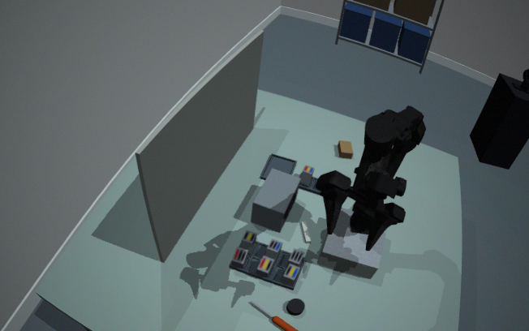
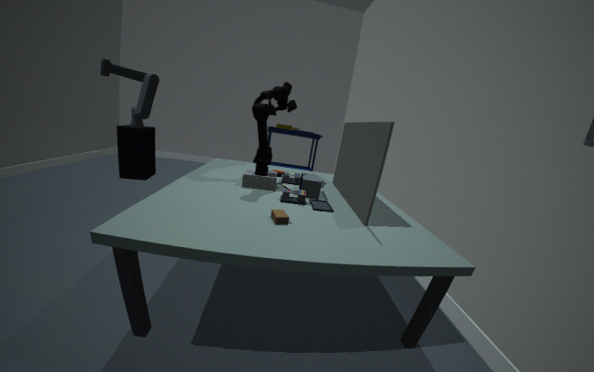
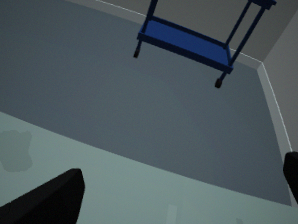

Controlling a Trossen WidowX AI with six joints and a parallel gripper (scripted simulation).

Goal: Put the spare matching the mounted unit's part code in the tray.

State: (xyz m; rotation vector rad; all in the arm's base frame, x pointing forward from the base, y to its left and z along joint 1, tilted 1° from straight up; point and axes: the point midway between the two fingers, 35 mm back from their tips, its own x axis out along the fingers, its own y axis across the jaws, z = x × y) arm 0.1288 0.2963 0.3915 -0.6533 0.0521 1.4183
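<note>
The mounted unit (image 1: 276, 199) (image 2: 312, 186) is a grey box in the middle of the table; its back is not readable. A dark, empty tray (image 1: 279, 164) (image 2: 322, 205) lies just behind it. A dark rack (image 1: 268, 264) in front of it holds several spares with coloured stripes, among them a red-yellow one (image 1: 264, 264) and a yellow-blue one (image 1: 292, 271). Two more striped spares sit on a small holder beside the tray. My gripper (image 1: 352, 237) (image 3: 184, 172) is open and empty, raised high above the arm's base, fingers pointing down towards the table's near edge.
The arm stands on a grey base block (image 1: 337, 247) (image 2: 260, 180). A tall grey panel (image 1: 203, 162) (image 2: 362, 169) stands along one side. A brown block (image 1: 346, 148) (image 2: 280, 216), a white strip (image 1: 305, 232), a black puck (image 1: 295, 307) and an orange screwdriver (image 1: 280, 321) lie about. A blue cart (image 3: 200, 36) stands beyond the table.
</note>
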